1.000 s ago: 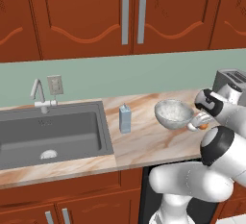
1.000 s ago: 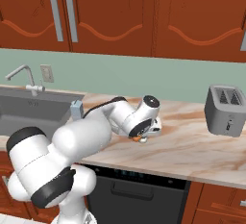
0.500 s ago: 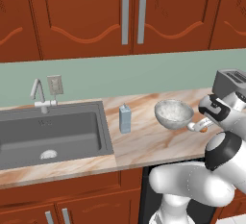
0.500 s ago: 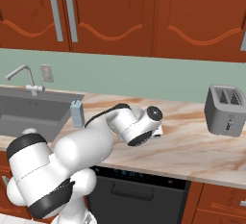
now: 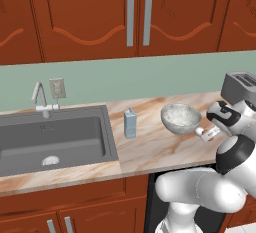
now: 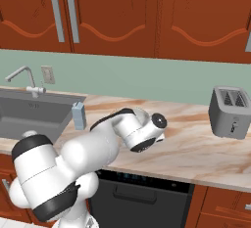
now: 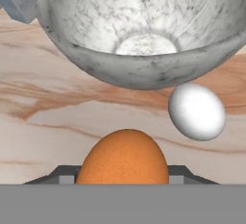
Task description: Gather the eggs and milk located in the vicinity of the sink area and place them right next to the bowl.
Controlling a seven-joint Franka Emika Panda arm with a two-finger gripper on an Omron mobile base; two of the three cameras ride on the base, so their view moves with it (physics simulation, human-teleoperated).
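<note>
The hand view has my gripper shut on the orange-brown egg, low over the marble counter just in front of the white-grey bowl. The white egg lies on the counter beside the bowl's base, right of the held egg. From the left base view my gripper sits at the bowl's right side. The pale blue milk carton stands upright between bowl and sink. My arm hides the bowl in the right base view, where the carton stands by the sink.
A grey toaster stands on the counter to the right of the bowl, close behind my hand, and also appears at the far right. The chrome faucet rises behind the sink. Cabinets hang above the backsplash.
The hand has sunk slightly toward the counter beside the bowl while the arm's elbow has swung. The orange-brown egg stays in the grip; bowl, white egg and carton have not moved.
</note>
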